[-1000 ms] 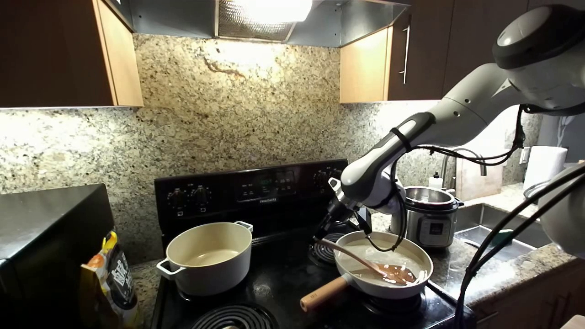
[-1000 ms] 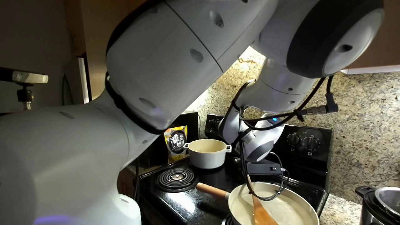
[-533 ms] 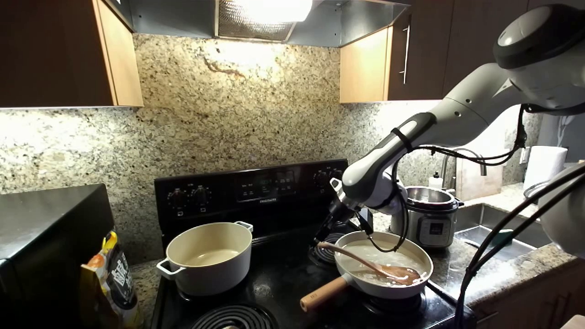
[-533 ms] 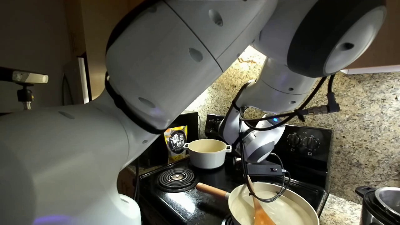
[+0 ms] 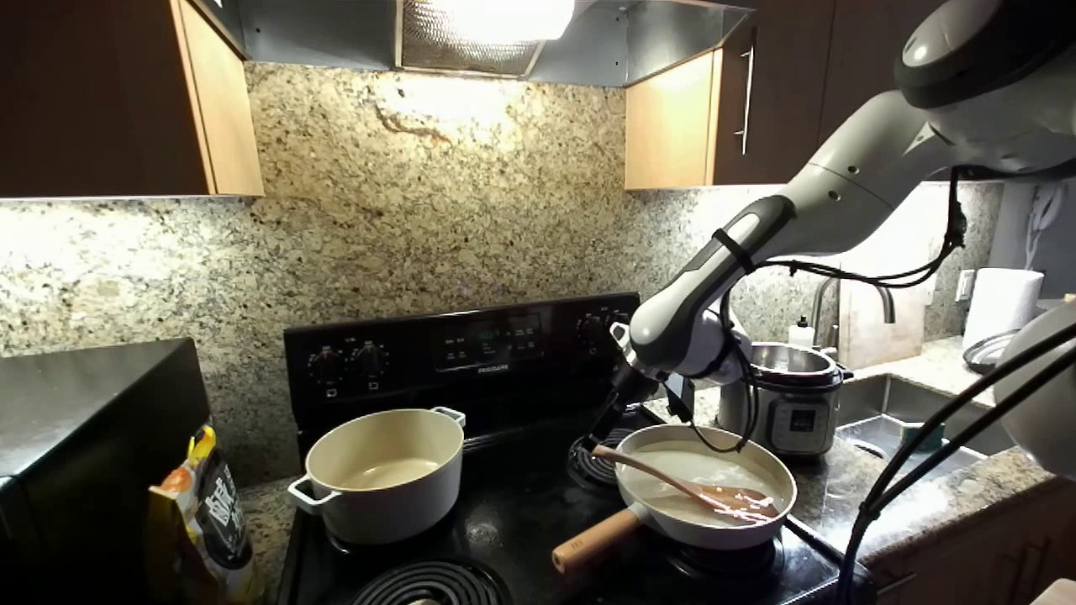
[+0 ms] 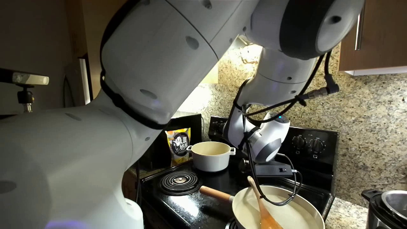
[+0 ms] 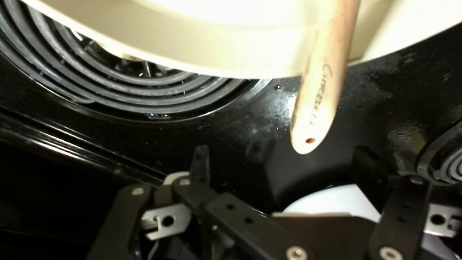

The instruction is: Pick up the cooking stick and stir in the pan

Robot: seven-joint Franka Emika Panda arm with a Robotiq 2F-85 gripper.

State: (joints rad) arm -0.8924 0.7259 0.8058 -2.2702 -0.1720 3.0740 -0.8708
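Observation:
The cooking stick (image 5: 660, 475) lies across the pan (image 5: 706, 536), its reddish-brown blade down in pale liquid and its handle leaning out over the rim. In the wrist view the pale handle end of the stick (image 7: 319, 101), with a small hole, points at the space between the fingertips but stays just beyond them. My gripper (image 7: 282, 153) is open, its two dark fingers wide apart and nothing gripped. An exterior view has the gripper (image 5: 592, 443) right beside the handle end. In an exterior view the arm's wrist and a cable loop sit above the stick (image 6: 264, 210), hiding the fingers.
A cream two-handled pot (image 5: 399, 504) stands on the stove to the side. Behind the pan is a steel cooker (image 5: 803, 420). The pan's wooden handle (image 5: 595, 539) juts over the black stovetop. A snack bag (image 6: 179, 146) leans nearby; the stove's control panel (image 5: 471, 349) rises behind.
The jaws have opened and let go of the stick. Its handle has settled slightly down onto the rim, shifted toward the pan. The upper arm has shifted, and the gripper has tilted slightly.

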